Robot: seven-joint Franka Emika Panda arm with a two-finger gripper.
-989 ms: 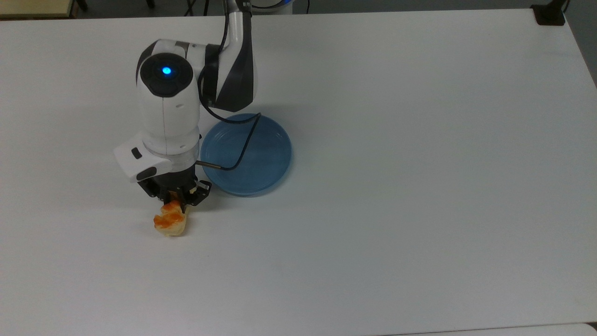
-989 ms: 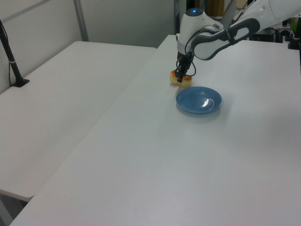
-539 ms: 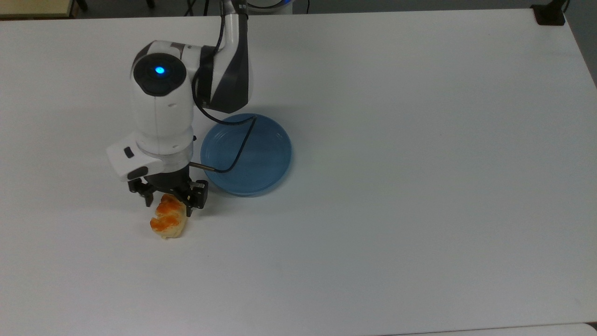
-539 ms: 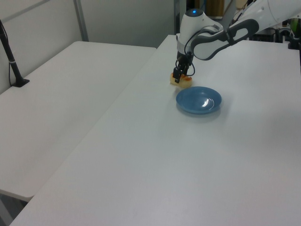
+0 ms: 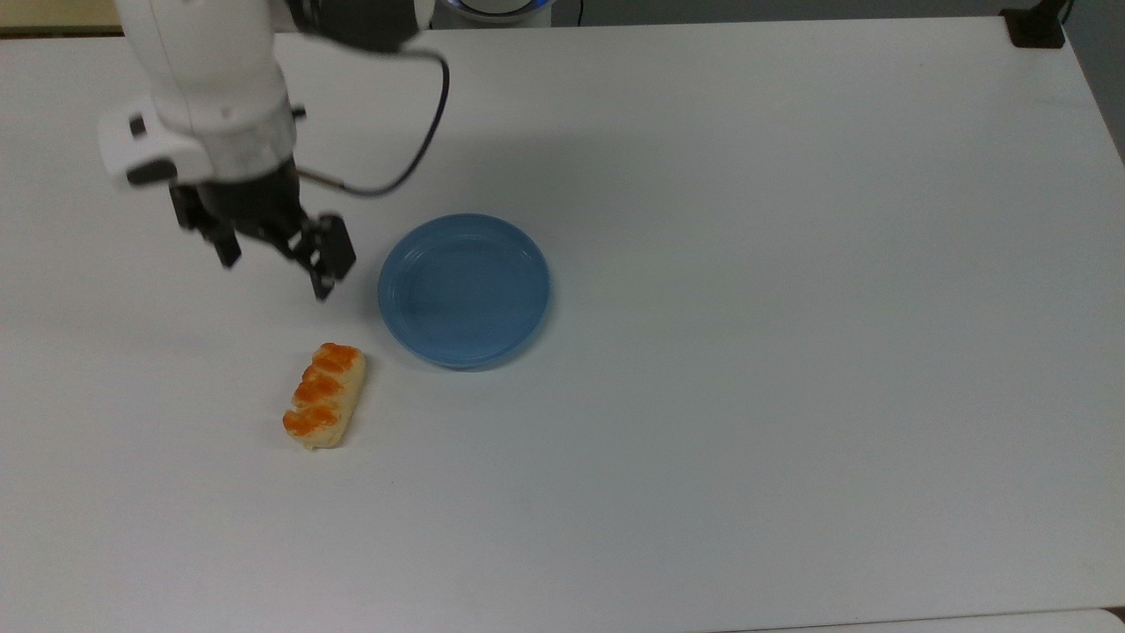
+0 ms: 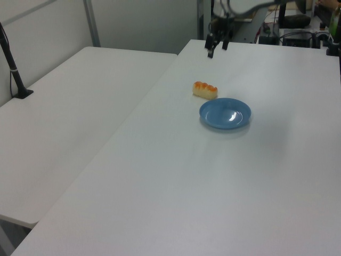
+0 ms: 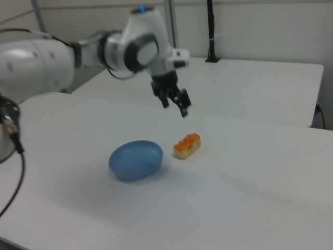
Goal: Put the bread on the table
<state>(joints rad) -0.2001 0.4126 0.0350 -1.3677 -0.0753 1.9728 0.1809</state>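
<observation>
The white table (image 5: 791, 264) carries a blue plate (image 5: 464, 290) with nothing in it. The bread (image 5: 323, 395) lies on the table just beside the plate, toward the top view's left edge. The tool (image 5: 274, 259) hangs above, spread wide, holding nothing.

A lab: bare white table (image 5: 791, 264), partition walls (image 6: 138, 24), clamped camera pole (image 6: 10, 58).
</observation>
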